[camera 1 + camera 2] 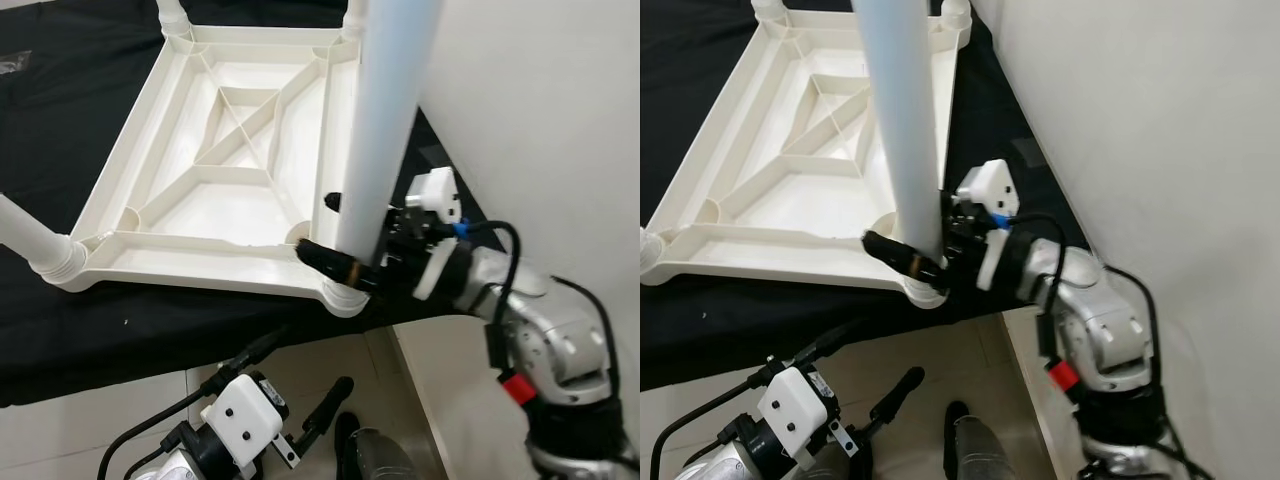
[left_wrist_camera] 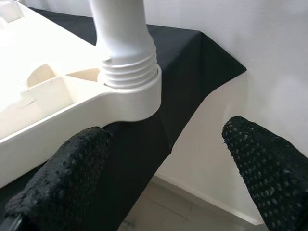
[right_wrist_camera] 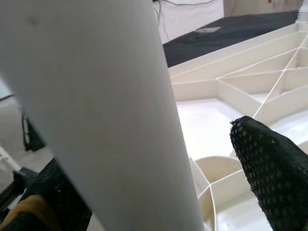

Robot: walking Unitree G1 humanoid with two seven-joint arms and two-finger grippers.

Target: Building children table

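A white plastic children's table point(image 1: 225, 150) lies upside down on a black cloth. Its near right leg point(image 1: 385, 110) stands upright in the corner socket, and the threaded base point(image 2: 130, 72) sits in the collar. My right gripper point(image 1: 320, 225) reaches in from the right and straddles this leg low down; in the right wrist view one finger point(image 3: 269, 159) stands apart from the leg, so it is open. My left gripper point(image 1: 300, 375) hangs open below the table's near edge, over the floor, holding nothing.
Another leg point(image 1: 30, 240) sticks out at the near left corner, and two more point(image 1: 172, 15) rise at the far corners. The black cloth point(image 1: 60, 120) covers a table. A white wall point(image 1: 540, 110) stands close on the right. Tiled floor point(image 1: 90, 420) lies in front.
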